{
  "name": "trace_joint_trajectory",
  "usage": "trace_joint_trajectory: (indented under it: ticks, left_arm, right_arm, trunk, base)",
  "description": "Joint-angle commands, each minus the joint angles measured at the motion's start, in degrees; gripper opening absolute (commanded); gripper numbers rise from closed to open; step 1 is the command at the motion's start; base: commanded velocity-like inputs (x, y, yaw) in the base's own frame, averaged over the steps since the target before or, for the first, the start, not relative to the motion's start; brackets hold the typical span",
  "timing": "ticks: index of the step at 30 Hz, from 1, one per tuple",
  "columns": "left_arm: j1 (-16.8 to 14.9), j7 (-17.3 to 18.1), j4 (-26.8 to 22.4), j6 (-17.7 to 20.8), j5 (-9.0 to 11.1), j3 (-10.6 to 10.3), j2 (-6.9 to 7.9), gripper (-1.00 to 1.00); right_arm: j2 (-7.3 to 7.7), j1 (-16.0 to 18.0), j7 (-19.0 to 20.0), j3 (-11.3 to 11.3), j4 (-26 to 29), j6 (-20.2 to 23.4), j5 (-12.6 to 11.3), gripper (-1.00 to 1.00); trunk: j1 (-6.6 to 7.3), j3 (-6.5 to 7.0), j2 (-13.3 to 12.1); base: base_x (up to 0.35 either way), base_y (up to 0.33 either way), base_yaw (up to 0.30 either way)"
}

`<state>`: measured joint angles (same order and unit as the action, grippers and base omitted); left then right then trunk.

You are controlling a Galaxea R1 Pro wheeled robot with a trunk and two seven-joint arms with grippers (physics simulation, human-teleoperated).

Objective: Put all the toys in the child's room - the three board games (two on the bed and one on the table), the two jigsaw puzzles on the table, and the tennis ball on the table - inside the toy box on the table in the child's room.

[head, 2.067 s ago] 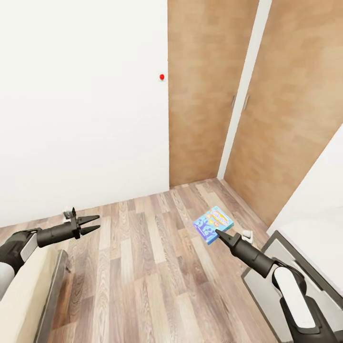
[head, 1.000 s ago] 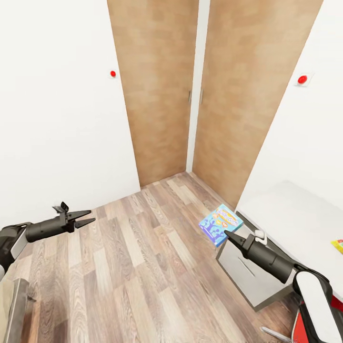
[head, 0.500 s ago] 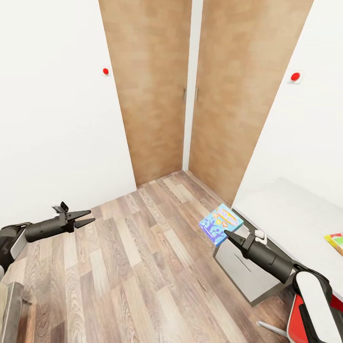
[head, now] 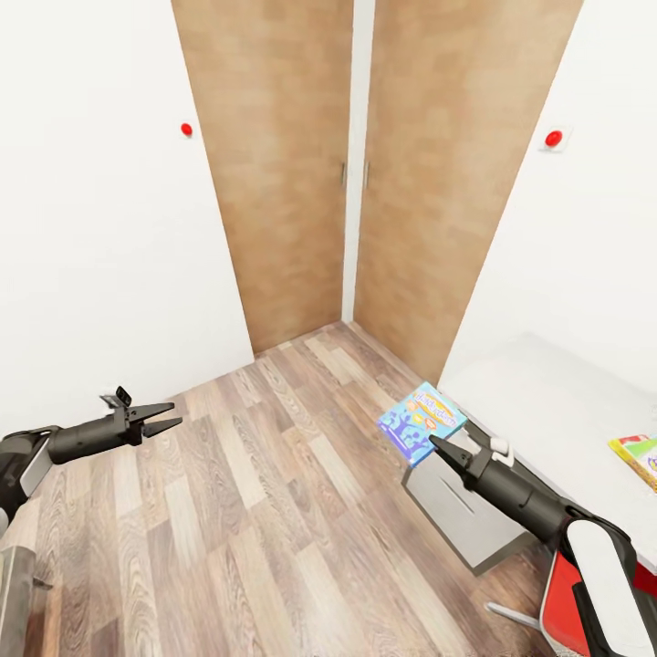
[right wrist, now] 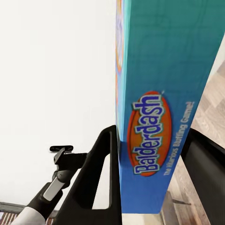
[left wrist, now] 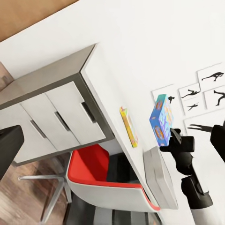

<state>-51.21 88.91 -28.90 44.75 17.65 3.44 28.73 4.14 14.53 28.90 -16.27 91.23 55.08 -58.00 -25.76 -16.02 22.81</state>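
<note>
Table (head: pixel 547 401) right (chair (head: pixel 561 607) tucked under); doors (head: pixel 365 164) ahead.

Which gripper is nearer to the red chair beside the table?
Right. The right gripper, holding the blue board game, hovers by the table near the red chair; the left gripper hangs across the floor.

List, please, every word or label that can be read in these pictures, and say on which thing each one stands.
"Balderdash": side of the blue game box held in the right gripper.
"The Hilarious Bluffing Game": smaller line beside it, same side.
Box lid in the head view: print too small to read.
Colourful sheet on the table: unreadable.
</note>
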Motion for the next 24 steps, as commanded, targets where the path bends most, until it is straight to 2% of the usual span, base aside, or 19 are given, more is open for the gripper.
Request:
trace_joint_trajectory:
  ticks: [1,24]
  left_arm:
    - [0.0,0.2,0.0,0.6,0.0,0.0,0.04,1.00]
    - [0.0,0.2,-0.2,0.5,0.0,0.0,0.10,1.00]
  right_arm:
    - [-0.01,0.1,0.5,-0.1,0.0,0.3,0.3,-1.00]
    - [0.06,0.1,1.3,-0.2,-0.1,0.3,0.5,-1.00]
  trunk:
    - [-0.03,-0.19,0.1]
    - [-0.03,-2.04,0.1]
  base:
    - [0.000,0.000,-0.132]
    - [0.000,0.000,-0.140]
